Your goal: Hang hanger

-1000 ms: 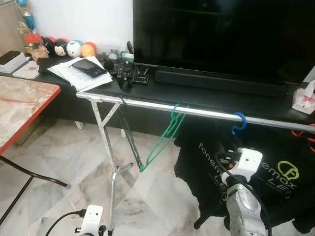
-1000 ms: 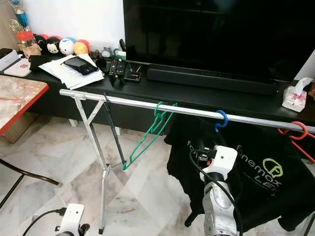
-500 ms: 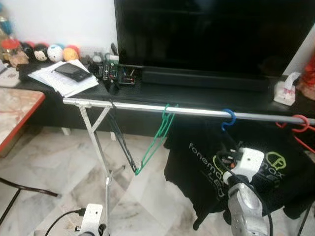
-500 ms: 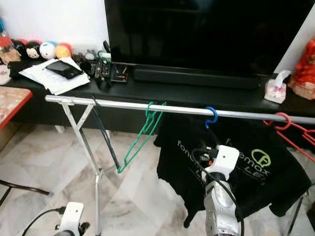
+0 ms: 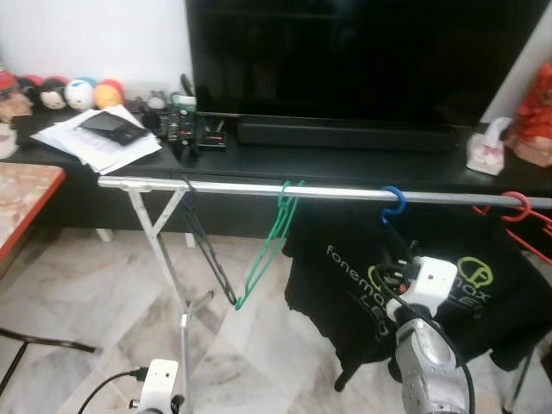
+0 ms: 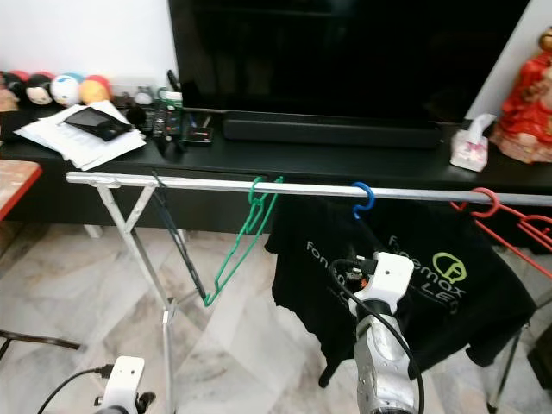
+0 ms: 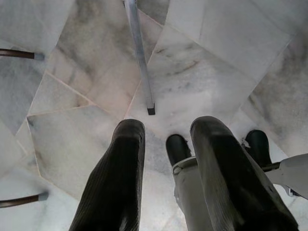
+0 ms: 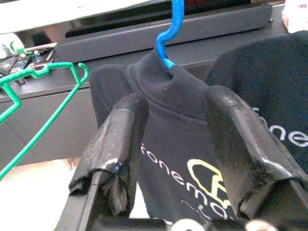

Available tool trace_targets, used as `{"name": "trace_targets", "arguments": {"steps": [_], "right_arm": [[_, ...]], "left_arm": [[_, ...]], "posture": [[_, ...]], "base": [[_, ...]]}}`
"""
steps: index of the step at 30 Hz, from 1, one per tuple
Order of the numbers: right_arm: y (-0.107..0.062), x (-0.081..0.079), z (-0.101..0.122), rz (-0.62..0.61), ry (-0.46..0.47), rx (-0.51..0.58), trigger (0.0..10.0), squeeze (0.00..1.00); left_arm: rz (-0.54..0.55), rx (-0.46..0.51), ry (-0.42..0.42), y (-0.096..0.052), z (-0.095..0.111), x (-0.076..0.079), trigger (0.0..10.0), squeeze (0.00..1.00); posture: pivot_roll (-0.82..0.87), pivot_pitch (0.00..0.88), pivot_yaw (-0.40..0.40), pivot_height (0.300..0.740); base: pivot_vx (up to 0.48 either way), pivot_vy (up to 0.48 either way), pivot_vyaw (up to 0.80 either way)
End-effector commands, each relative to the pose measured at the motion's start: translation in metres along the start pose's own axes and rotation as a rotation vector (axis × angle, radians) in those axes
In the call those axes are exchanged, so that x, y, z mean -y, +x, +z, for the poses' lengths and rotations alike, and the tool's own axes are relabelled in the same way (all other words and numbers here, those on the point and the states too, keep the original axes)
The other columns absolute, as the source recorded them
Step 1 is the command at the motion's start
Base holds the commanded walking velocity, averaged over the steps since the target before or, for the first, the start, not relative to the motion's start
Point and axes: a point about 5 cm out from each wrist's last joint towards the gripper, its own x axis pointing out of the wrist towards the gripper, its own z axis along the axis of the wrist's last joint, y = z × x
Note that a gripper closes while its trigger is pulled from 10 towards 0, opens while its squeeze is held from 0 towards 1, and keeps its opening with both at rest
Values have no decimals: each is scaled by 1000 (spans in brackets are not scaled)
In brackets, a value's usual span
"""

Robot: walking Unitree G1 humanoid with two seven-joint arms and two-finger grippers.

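Before rail (image 5: 259,187), raised right gripper (image 8: 173,144), spread.

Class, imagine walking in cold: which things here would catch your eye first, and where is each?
A silver rail crosses the room before a big dark television. On it hangs a black T-shirt on a blue hanger, an empty green hanger beside it. The right gripper faces the shirt, fingers apart.

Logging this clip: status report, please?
Right gripper open, facing the black T-shirt. Blue hanger hooked on rail. Left gripper open, idle.
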Motion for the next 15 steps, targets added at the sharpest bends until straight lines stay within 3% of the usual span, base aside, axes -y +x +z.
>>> {"name": "trace_targets", "arguments": {"steps": [1,4,15], "right_arm": [[1,0,3,2,-1,11,10000,0],[2,0,4,2,1,13,10000,0],[3,-2,4,6,1,15,10000,0]], "left_arm": [[5,-11,-6,-1,-3,0,10000,0],[3,-12,-4,-1,-3,0,10000,0],[-3,-8,-1,-1,-3,1,10000,0]], "posture": [[-70,0,-85,740],[-69,0,-85,740],[-65,0,-84,740]], "base": [[0,0,0],[0,0,0],[286,0,0]]}}
